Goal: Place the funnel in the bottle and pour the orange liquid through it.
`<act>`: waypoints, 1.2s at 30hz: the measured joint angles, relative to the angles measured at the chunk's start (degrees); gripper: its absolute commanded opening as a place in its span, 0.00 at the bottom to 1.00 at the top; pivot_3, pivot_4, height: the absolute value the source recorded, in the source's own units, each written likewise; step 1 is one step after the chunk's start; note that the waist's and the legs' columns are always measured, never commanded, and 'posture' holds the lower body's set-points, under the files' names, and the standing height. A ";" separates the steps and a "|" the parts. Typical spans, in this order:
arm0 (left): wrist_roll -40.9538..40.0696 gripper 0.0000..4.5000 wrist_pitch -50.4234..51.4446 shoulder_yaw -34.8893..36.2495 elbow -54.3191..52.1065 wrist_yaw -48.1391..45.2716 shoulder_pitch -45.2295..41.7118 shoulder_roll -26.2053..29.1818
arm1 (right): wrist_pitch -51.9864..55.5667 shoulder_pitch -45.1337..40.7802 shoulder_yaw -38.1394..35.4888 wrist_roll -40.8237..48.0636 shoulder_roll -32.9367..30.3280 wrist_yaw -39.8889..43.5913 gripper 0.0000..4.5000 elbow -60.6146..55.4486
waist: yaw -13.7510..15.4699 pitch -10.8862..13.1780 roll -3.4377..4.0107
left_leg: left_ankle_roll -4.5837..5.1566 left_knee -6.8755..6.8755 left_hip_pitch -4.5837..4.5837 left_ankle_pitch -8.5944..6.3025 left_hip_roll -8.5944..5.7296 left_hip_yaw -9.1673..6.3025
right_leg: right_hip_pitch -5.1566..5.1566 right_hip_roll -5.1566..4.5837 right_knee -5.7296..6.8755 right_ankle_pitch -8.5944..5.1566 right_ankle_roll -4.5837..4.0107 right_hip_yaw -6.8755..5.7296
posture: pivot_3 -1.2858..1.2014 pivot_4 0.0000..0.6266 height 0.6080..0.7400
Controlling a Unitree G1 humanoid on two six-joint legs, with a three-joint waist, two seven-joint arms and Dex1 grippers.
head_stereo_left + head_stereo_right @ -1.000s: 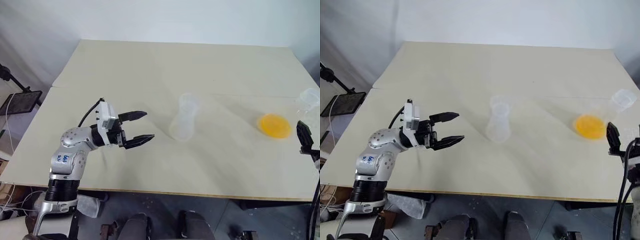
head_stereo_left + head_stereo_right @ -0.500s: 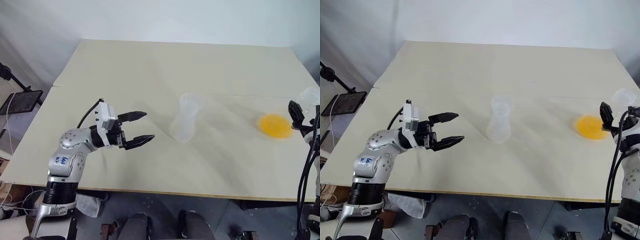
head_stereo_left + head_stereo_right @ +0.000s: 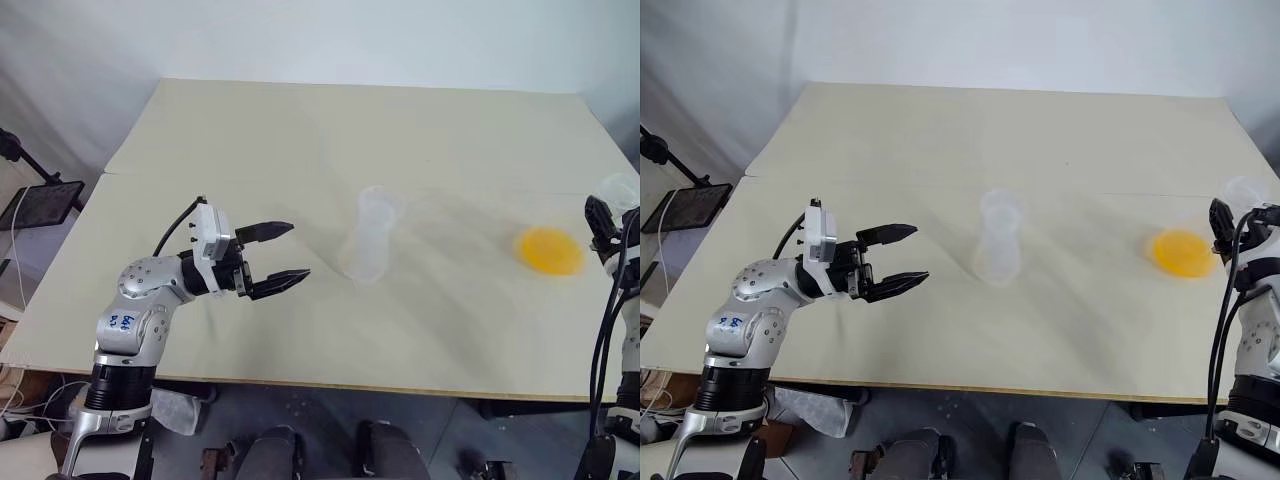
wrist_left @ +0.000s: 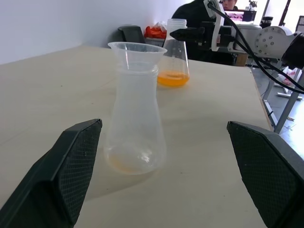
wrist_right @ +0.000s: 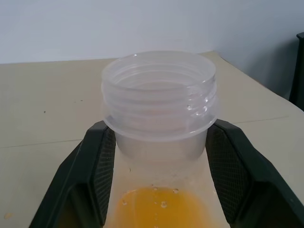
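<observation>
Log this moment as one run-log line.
funnel: seated in bottle neck | right tool: shut on flask neck, orange liquid inside, unpoured | left tool: open, empty, beside bottle

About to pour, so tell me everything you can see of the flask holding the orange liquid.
The flask is clear plastic, conical, with a wide threaded neck, uncapped. It stands upright on the table near its right edge, orange liquid pooled shallow in its base. The right gripper is shut on its neck, a finger on either side.
</observation>
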 measured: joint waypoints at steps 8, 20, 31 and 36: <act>0.00 1.00 -0.35 0.00 0.00 0.07 0.00 -0.03 | 0.18 0.94 0.08 1.86 0.14 3.45 0.53 -5.95 | -0.15 0.16 0.29 | 0.00 0.00 -0.03 0.00 0.00 0.00 | -0.03 -0.01 -0.01 0.00 0.00 0.01 | 0.52 0.24 1.00; 0.01 1.00 -1.28 0.10 0.17 0.18 0.23 -0.08 | 13.05 -2.57 18.55 -3.00 -2.67 0.96 0.53 -33.14 | -0.68 0.16 0.30 | -0.04 -0.02 -0.08 0.00 -0.01 -0.09 | -0.06 -0.07 -0.04 0.00 0.00 -0.07 | 0.52 0.24 1.00; 0.02 1.00 -2.30 0.09 0.33 0.92 0.28 -0.17 | -0.21 -2.88 30.94 -28.52 -7.64 -0.13 0.53 -34.57 | -0.52 0.18 0.28 | -0.03 -0.03 -0.12 0.00 -0.07 -0.11 | -0.06 0.03 -0.10 0.01 0.02 -0.27 | 0.52 0.24 1.00; 0.02 1.00 -2.51 0.03 0.37 1.11 0.29 -0.35 | -6.26 -2.89 34.34 -34.52 -6.52 -0.03 0.53 -33.88 | -0.93 0.18 0.27 | -0.04 -0.03 -0.11 0.01 -0.03 -0.11 | -0.06 0.06 -0.09 0.01 0.02 -0.32 | 0.52 0.24 1.00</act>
